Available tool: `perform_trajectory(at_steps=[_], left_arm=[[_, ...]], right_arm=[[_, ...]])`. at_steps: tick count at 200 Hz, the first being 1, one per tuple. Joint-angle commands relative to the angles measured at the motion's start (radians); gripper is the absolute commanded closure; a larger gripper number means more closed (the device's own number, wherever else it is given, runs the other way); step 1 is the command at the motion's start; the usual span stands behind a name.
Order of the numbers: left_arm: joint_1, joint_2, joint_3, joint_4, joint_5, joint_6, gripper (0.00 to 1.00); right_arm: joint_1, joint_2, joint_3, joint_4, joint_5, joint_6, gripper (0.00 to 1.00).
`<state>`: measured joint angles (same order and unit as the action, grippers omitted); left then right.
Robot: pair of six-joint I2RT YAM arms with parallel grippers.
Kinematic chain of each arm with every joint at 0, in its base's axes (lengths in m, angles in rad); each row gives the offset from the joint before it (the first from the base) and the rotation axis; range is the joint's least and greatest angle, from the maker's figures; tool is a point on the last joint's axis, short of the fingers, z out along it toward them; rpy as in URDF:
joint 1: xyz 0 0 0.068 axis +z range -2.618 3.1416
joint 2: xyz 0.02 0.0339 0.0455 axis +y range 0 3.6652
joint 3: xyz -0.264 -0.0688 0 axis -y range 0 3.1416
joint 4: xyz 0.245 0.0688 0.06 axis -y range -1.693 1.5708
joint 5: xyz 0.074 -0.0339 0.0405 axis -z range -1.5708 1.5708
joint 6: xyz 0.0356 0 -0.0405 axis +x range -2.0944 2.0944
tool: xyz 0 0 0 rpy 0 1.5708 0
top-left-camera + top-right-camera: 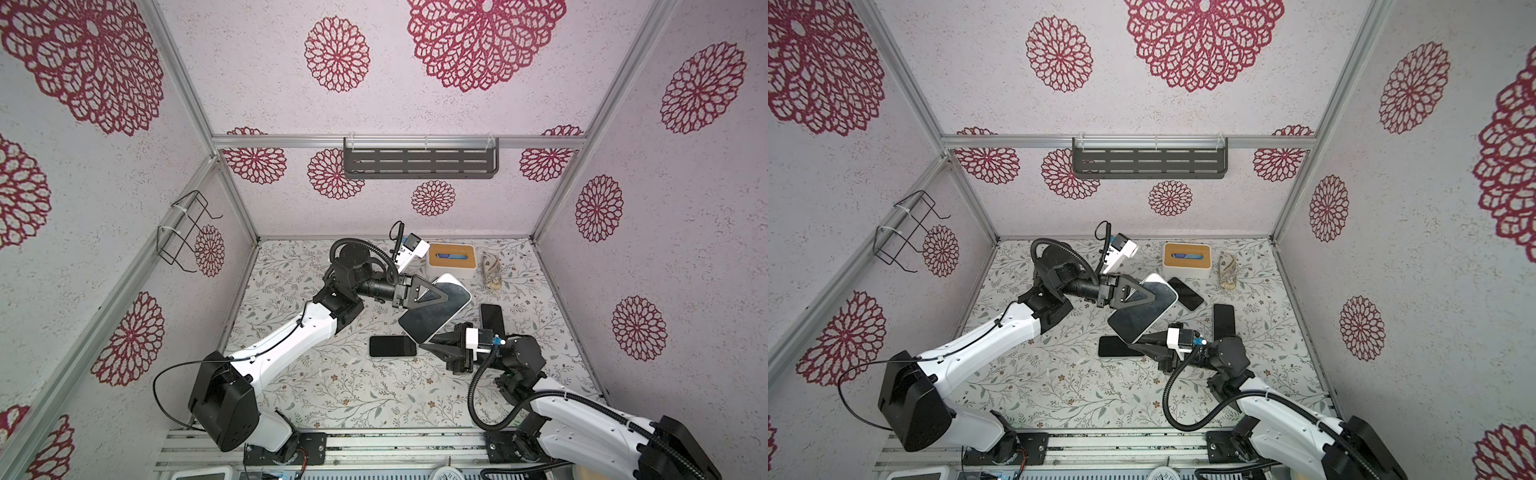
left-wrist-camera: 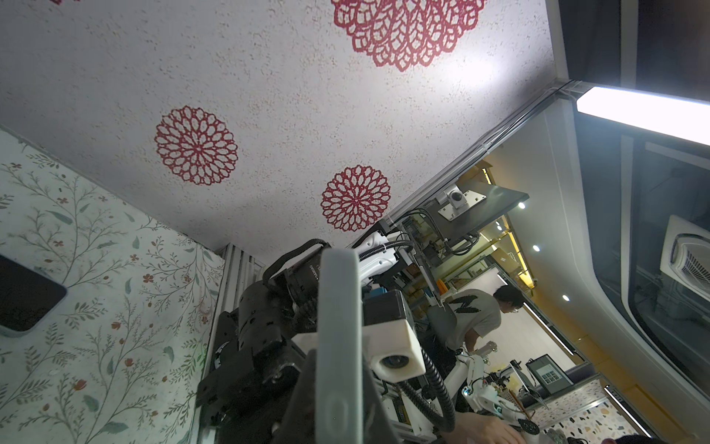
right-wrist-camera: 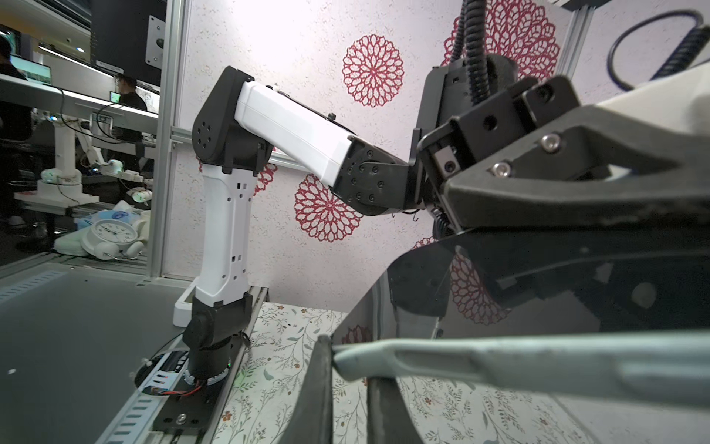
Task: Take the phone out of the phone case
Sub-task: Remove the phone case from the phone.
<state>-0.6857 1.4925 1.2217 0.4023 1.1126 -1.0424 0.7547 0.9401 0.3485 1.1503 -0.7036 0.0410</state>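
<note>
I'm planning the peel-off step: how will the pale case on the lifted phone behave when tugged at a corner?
The case looks matte and round-edged, like soft rubber, so it probably flexes rather than snaps and grips well. The phone glass mirrors the left end effector, so it may slip.

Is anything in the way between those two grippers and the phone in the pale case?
Nothing visible. The left gripper is shut on the phone and the right gripper pinches the near corner of its case, holding both above the table. A spare phone lies below, apart.
</note>
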Motion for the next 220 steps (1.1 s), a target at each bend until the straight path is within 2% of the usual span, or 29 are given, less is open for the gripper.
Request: perform_trajectory(at_steps=[1, 43, 70, 81, 101, 120, 143, 163, 177, 195, 220], left_arm=[[-0.051, 0.055, -0.027, -0.062, -0.174, -0.061, 1.0], [-0.05, 0.057, -0.026, -0.009, -0.182, -0.096, 1.0], [-0.034, 0.035, -0.046, 0.034, -0.201, -0.12, 1.0], [-0.023, 0.021, -0.06, 0.066, -0.217, -0.143, 1.0], [0.002, -0.022, -0.096, 0.121, -0.262, -0.173, 1.0], [0.017, -0.069, -0.132, 0.138, -0.331, -0.165, 1.0], [0.009, -0.066, -0.129, 0.136, -0.327, -0.162, 1.0], [-0.001, -0.06, -0.132, 0.134, -0.336, -0.157, 1.0], [-0.002, -0.061, -0.144, 0.153, -0.347, -0.17, 1.0], [0.001, -0.071, -0.151, 0.162, -0.373, -0.181, 1.0], [-0.002, -0.093, -0.167, 0.164, -0.44, -0.176, 1.0]], right_arm=[[0.006, -0.024, 0.047, 0.257, 0.254, -0.203, 1.0], [0.008, -0.023, 0.008, 0.324, 0.379, -0.222, 1.0], [0.008, -0.044, -0.012, 0.327, 0.361, -0.187, 0.99], [0.009, -0.06, -0.035, 0.34, 0.374, -0.162, 0.95], [0.008, -0.105, -0.074, 0.333, 0.389, -0.066, 0.79], [0.008, -0.163, -0.084, 0.252, 0.376, 0.029, 0.7], [0.009, -0.232, -0.067, 0.099, 0.429, 0.114, 0.69], [0.009, -0.273, -0.029, -0.066, 0.439, 0.128, 0.69], [0.009, -0.294, -0.042, -0.079, 0.427, 0.154, 0.68], [0.008, -0.335, -0.089, -0.03, 0.385, 0.226, 0.59], [0.009, -0.354, -0.053, -0.192, 0.363, 0.374, 0.55]])
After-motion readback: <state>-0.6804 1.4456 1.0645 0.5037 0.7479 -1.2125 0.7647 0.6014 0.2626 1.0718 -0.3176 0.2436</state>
